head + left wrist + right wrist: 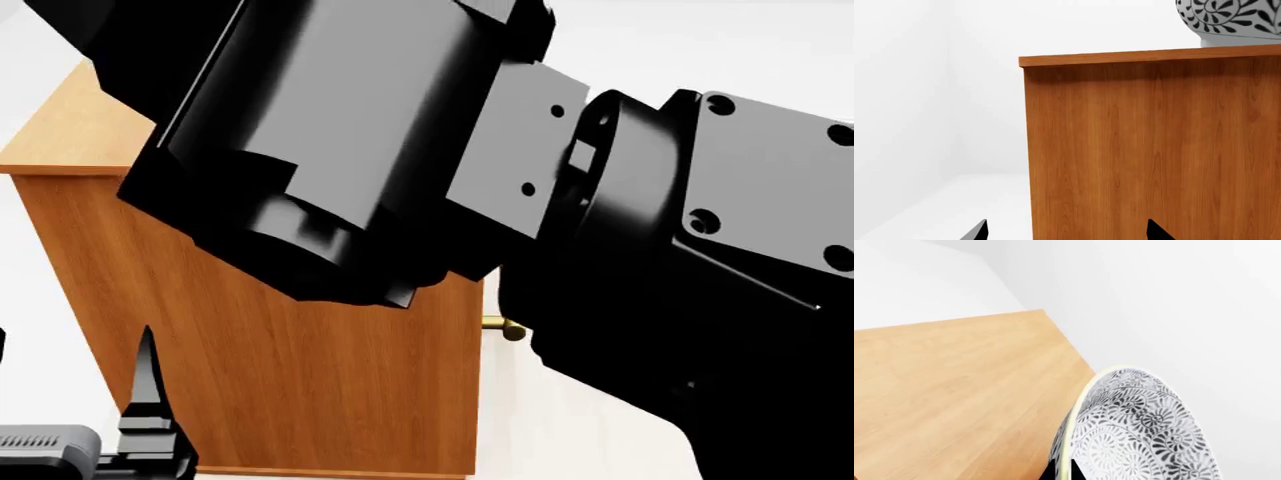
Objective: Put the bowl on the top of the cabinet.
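The bowl (1141, 430), white with a dense dark leaf pattern, is tilted over the cabinet's light wood top (947, 390). My right gripper (1067, 473) is shut on its rim, one black fingertip on each side. In the left wrist view the bowl (1234, 20) shows at the cabinet's top edge; I cannot tell whether its foot touches the wood. My left gripper (1067, 231) is open and empty, its tips spread wide in front of the cabinet's orange-brown side (1154, 150), low down. In the head view the bowl is hidden behind my right arm (534, 200).
The cabinet (307, 390) stands on a white floor with white walls behind it. A brass handle (502, 325) sticks out at its front edge. My left gripper's finger (144, 385) rises near the cabinet's lower corner.
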`<state>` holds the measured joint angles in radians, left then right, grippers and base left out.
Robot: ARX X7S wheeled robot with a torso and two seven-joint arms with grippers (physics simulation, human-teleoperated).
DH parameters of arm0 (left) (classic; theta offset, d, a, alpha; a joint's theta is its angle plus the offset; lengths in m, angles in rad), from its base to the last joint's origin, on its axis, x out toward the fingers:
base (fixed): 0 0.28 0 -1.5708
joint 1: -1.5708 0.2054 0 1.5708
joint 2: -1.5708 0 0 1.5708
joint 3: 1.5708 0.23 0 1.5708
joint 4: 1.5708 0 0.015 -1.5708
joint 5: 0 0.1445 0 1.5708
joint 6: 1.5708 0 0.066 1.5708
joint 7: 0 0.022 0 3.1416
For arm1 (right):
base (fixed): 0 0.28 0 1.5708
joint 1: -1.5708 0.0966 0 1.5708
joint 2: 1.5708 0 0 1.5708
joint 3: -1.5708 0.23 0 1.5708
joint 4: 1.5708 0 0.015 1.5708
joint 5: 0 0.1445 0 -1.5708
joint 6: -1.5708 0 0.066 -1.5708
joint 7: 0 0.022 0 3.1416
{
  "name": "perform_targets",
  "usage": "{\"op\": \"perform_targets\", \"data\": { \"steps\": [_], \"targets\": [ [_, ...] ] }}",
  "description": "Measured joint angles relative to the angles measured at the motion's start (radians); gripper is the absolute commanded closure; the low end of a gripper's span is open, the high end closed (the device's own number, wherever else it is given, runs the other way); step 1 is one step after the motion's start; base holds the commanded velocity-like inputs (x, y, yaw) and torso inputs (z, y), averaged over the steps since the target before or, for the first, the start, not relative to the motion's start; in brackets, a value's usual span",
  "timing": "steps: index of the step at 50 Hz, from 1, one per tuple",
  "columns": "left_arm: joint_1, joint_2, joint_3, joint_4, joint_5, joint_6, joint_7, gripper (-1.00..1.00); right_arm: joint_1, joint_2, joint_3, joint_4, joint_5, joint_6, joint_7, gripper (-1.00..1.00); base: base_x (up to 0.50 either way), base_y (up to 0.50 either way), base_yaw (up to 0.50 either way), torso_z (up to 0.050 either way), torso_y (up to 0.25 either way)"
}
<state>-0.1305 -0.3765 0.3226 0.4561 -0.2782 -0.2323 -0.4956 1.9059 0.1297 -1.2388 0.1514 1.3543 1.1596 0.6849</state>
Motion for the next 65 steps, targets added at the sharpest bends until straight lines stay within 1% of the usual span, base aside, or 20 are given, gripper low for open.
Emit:
{"op": "perform_targets", "data": {
  "steps": [6, 7, 34, 41, 54, 65],
  "targets": [
    [0.000, -0.001, 0.002, -0.001, 0.000, 0.002, -0.001, -1.00, -0.002, 0.001, -0.004, -0.001, -0.008, -0.003, -0.001, 1.00, 0.00, 0.00, 0.00, 0.000, 0.000],
    [0.000, -0.001, 0.002, -0.001, -0.001, 0.002, -0.001, -1.00, -0.002, 0.001, -0.004, -0.001, -0.008, -0.003, -0.002, -1.00, 0.00, 0.00, 0.00, 0.000, 0.000],
    [-0.002, -0.002, 0.013, -0.005, 0.001, 0.003, -0.006, -1.00, 0.076, 0.067, 0.055, -0.050, 0.037, 0.023, 0.037, -1.00, 0.00, 0.00, 0.00, 0.000, 0.000],
    [-0.004, -0.003, 0.016, -0.003, 0.001, 0.000, -0.008, -1.00, 0.150, 0.098, 0.098, -0.060, 0.073, 0.051, 0.059, -1.00, 0.00, 0.00, 0.00, 0.000, 0.000],
    [-0.009, -0.004, 0.025, 0.005, 0.003, -0.009, -0.012, -1.00, 0.338, 0.177, 0.201, -0.069, 0.139, 0.139, 0.099, -1.00, 0.00, 0.00, 0.00, 0.000, 0.000],
    [-0.014, -0.005, 0.032, 0.010, 0.005, -0.014, -0.014, -1.00, 0.402, 0.244, 0.315, -0.120, 0.164, 0.261, 0.142, -1.00, 0.00, 0.00, 0.00, 0.000, 0.000]
  ]
}}
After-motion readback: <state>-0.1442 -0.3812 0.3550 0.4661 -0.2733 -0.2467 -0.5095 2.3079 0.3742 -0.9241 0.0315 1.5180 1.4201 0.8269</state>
